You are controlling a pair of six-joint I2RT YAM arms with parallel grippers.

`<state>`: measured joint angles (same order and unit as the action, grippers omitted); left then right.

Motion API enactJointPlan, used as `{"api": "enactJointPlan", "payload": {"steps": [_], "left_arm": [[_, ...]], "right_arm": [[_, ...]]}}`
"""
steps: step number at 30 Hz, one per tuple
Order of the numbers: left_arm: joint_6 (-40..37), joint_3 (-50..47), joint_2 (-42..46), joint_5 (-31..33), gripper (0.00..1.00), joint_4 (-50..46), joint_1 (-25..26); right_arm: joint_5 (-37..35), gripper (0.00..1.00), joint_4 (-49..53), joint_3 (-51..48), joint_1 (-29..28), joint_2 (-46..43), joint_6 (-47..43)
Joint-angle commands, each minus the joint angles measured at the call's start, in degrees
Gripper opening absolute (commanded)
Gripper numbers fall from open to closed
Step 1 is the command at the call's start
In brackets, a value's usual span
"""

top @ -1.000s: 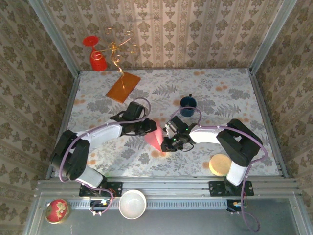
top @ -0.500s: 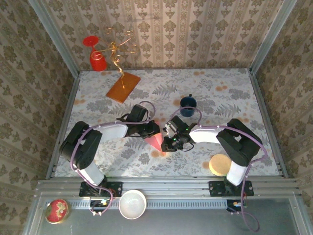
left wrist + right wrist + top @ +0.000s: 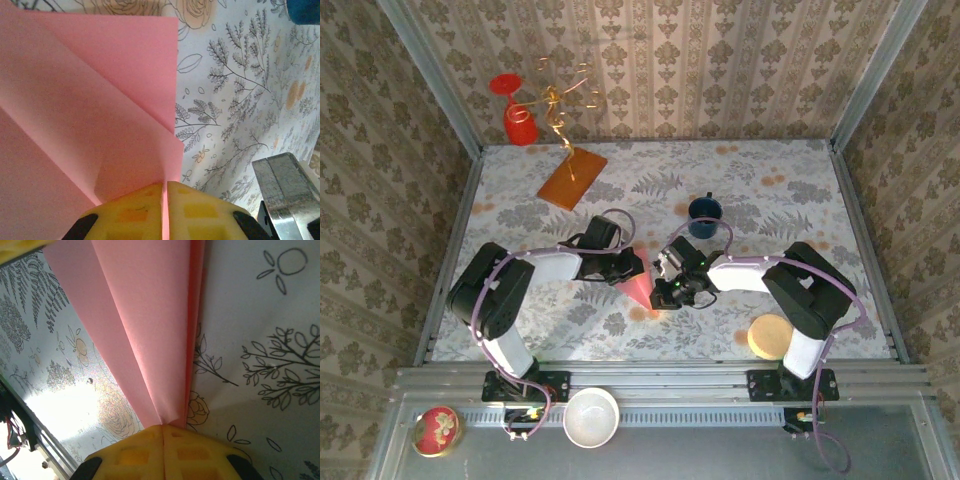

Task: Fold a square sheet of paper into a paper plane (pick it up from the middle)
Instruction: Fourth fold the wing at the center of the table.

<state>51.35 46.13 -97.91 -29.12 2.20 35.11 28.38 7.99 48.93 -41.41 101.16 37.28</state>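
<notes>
1. Left wrist view, bottom centre: yellow pads [image 3: 132, 215] of left gripper [image 3: 165, 202] pressed together, thin pink edge caught in the seam. Clamped on the sheet of paper [image 3: 95, 100].
2. Right wrist view, bottom centre: yellow pads [image 3: 132, 455] of right gripper [image 3: 162, 440] likewise closed, pinching the folded tip where the creases converge.
3. Outward from left pads: pink layers fanning up & left, one diagonal crease across them, straight edge at upper centre of frame. Floral table [image 3: 240, 100] to the right.
4. Outward from right pads: long narrow wedge rising to top of frame, doubled layers along its right edge.
5. Top view, centre of frame: both grippers nose to nose, paper a small pink pointed wedge between them, tip toward bottom of frame. Blue cup [image 3: 704, 210] near, just above & right. Orange-brown board [image 3: 571, 177] upper left & tan disc [image 3: 770, 335] lower right, both well apart.
6. Step in hand, by the look: mid-fold, nose already pointed, wings not yet pressed flat. Roughly halfway, prob. a bit past.
7. Next move, est.: one grip kept as anchor at the tip, the other edge brought over to the centre crease & flattened on the table. Needs even tension btwn grips. Tearing or a skewed crease likely if pulled apart.
</notes>
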Motion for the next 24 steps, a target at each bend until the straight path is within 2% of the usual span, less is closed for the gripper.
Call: {"api": "enactJointPlan", "payload": {"steps": [1,18,24], "left_arm": [[-1.56,-0.6,-0.74,0.65,0.11,0.13,-0.65],[-2.84,0.45,-4.28,0.65,0.11,-1.43,-1.19],[-2.62,0.45,-5.75,1.2,0.11,-3.13,-1.19]], "right_arm": [[-2.78,0.09,4.74,-1.82,0.03,2.85,0.08],[-2.72,0.09,4.62,-2.26,0.02,2.63,0.34],[-0.71,0.15,1.89,-1.36,0.27,-2.8,0.92]]}}
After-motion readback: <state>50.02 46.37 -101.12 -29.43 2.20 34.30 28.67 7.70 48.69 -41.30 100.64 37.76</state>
